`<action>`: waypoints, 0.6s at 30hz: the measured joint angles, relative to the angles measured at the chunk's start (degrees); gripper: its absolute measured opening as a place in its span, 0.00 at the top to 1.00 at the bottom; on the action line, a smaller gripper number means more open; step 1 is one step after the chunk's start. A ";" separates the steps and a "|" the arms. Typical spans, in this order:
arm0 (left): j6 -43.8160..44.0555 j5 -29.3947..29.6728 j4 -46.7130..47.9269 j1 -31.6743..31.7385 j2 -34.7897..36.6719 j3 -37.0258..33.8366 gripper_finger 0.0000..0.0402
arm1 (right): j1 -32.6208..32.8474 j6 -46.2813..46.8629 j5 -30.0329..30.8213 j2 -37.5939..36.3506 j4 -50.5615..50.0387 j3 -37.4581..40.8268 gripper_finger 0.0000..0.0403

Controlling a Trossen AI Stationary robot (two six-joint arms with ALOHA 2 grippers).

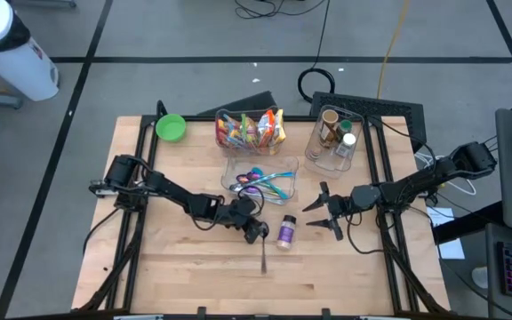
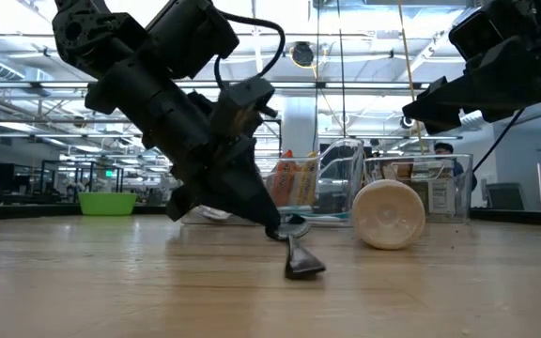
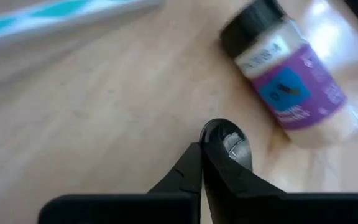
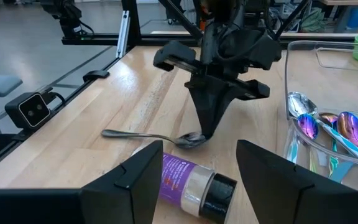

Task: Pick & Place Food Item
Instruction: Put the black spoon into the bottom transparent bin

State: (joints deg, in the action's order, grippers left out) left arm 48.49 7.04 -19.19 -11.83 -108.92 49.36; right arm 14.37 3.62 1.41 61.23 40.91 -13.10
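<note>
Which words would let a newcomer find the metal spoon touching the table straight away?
Start at the clear utensil bin in the middle of the wooden table and come toward the near edge. There the left tool is shut on the bowl of a plain silver spoon, beside a purple-labelled spice jar on its side. Unlike the iridescent spoons in the bin, it is plain metal and is held tilted with its handle on the wood.

Left gripper (image 2: 285,232) pinches spoon (image 2: 301,260) (tilted).

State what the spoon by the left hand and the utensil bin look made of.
Grey spoon: likely polished metal; its bowl mirrors light. Clear rectangular utensil bin: probably glossy transparent plastic; the spoons inside show through its wall.
</note>
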 joint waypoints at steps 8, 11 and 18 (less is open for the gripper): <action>-2.34 -4.84 -1.55 0.94 1.49 -0.02 0.99 | 0.00 0.00 0.02 0.00 0.02 0.00 0.51; -3.24 -5.04 0.26 0.83 3.85 -0.09 0.99 | 0.00 0.00 0.02 0.00 0.64 0.00 0.51; -7.72 0.53 6.27 -0.03 15.29 -0.04 0.99 | 0.00 -3.44 0.00 -0.02 4.74 0.00 0.51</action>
State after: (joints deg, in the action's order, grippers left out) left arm 40.76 7.57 -12.92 -11.86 -93.63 49.32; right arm 14.37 0.18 1.41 61.21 45.64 -13.10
